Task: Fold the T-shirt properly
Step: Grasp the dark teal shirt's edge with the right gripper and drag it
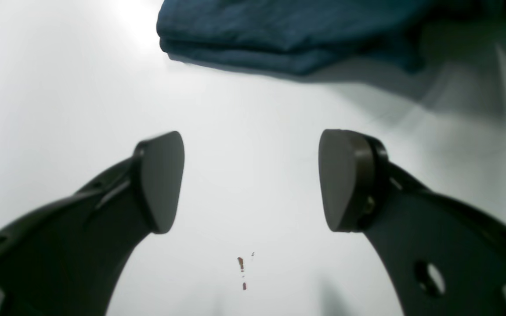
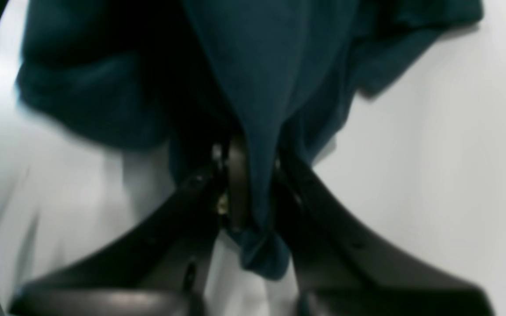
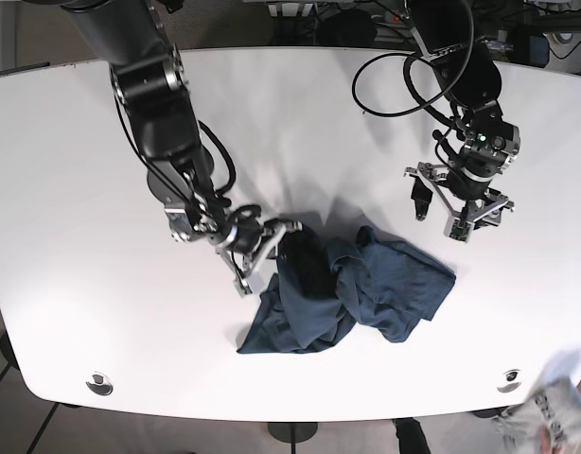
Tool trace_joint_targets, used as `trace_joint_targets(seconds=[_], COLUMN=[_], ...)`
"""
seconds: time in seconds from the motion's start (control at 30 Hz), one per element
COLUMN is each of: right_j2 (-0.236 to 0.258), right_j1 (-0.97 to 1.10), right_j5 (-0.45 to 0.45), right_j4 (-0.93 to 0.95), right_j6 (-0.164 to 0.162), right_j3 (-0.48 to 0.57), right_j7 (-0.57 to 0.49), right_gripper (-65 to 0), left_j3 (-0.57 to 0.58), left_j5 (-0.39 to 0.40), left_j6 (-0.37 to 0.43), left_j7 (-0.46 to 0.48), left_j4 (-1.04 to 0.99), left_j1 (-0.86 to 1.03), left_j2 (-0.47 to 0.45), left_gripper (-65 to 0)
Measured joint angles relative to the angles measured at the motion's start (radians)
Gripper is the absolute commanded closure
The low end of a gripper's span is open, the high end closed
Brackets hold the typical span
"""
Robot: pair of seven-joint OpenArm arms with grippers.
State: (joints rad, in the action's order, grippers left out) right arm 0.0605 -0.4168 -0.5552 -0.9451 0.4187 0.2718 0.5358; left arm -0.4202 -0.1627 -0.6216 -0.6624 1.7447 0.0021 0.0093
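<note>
While my right pincer [image 2: 253, 184] clamps the crumpled dark-teal cotton T-shirt [image 3: 352, 288] mid-frame, left pincer [image 1: 251, 180] hangs released; next, spread it flat.

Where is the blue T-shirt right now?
In the base view, the crumpled dark blue T-shirt lies on the white table near its middle, its left side pinched by the right gripper; the open left gripper hovers beyond it.

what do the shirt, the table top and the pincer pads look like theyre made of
T-shirt: soft knit, probably cotton; matte teal, it drapes and creases.
Table: smooth white top, maybe laminate; it shows soft glare.
Left pincer pads: matte dark rubber or plastic, by their dull, even surface.
</note>
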Motion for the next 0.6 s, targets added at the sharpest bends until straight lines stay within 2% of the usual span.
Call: trace_joint_targets(seconds=[0.2,0.3,0.4,0.6], right_j2=[0.109,0.174,0.216,0.225], right_j1=[0.298,0.463,0.555,0.71], right_j5=[0.0,0.001,0.0,-0.001], right_j4=[-0.511,-0.747,-0.828,-0.962], right_j6=[0.003,0.004,0.004,0.009], right_j3=[-0.002,-0.002,-0.005,-0.257], right_j7=[0.214,0.262,0.269,0.277], right_gripper=[-2.1,-2.1,-2.1,-2.1], left_j3=[-0.049,-0.051,-0.052,-0.107], left_j5=[-0.001,-0.001,-0.001,-0.001], left_j6=[0.001,0.002,0.004,0.011], left_j7=[-0.002,0.0,0.0,0.001], left_j4=[0.012,0.006,-0.036,-0.042], left_j1=[-0.008,-0.008,-0.014,-0.09], left_j2=[0.021,0.021,0.022,0.021], left_gripper=[-43.9,-43.9,-43.9,-44.3])
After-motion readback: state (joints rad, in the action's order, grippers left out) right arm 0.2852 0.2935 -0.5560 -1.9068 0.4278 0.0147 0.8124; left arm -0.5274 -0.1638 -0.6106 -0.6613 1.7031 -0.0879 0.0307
